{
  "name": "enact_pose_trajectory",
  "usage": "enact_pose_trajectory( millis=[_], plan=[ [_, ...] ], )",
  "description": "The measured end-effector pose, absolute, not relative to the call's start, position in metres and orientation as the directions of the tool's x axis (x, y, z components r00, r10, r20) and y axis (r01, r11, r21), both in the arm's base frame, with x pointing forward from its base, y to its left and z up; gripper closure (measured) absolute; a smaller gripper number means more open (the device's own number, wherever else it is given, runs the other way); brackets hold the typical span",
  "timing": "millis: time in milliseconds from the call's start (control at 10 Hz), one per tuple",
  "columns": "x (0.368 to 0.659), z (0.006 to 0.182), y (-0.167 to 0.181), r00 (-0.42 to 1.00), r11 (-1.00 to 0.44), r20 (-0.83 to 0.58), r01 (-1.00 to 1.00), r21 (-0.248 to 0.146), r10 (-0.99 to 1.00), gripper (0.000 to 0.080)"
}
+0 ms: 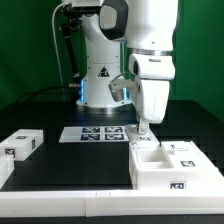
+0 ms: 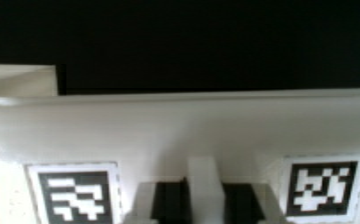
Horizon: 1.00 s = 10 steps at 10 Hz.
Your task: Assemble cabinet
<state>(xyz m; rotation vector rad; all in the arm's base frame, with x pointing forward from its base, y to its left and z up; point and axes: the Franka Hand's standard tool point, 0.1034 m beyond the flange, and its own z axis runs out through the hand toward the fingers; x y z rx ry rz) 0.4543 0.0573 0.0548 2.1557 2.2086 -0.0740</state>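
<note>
Gripper (image 1: 143, 128) points straight down, tips at the back corner of the cabinet (image 1: 165, 172) on the exterior view's left. The fingers are clamped on a thin white part, seen between them in the wrist view.

Nearest the exterior camera: white border (image 1: 60, 205) along the front edge of the black table (image 1: 70, 165).

Cabinet sits just behind the border, on the exterior view's right. One tag (image 1: 180, 185) on its front face. An open compartment shows at its top, just in front of the gripper.

Wrist view: a flat white surface fills the lower frame, with a black-and-white tag on either side.

Two white blocks lie on the table at the exterior view's far left, well apart from the cabinet.

Marker board (image 1: 95, 133) lies flat behind, between blocks and cabinet.

Arm base (image 1: 100, 75) stands farthest back.
</note>
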Motion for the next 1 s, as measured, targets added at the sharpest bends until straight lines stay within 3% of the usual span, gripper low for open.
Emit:
enact_pose_trajectory(
  millis=[400, 1000],
  plan=[
    [0.4545, 0.0569, 0.0610, -0.020, 0.022, -0.051, 0.999, 0.040, 0.999, 0.0731],
    [0.4536, 0.0551, 0.0582, -0.016, 0.018, -0.051, 0.999, 0.036, 0.999, 0.0731]
  ],
)
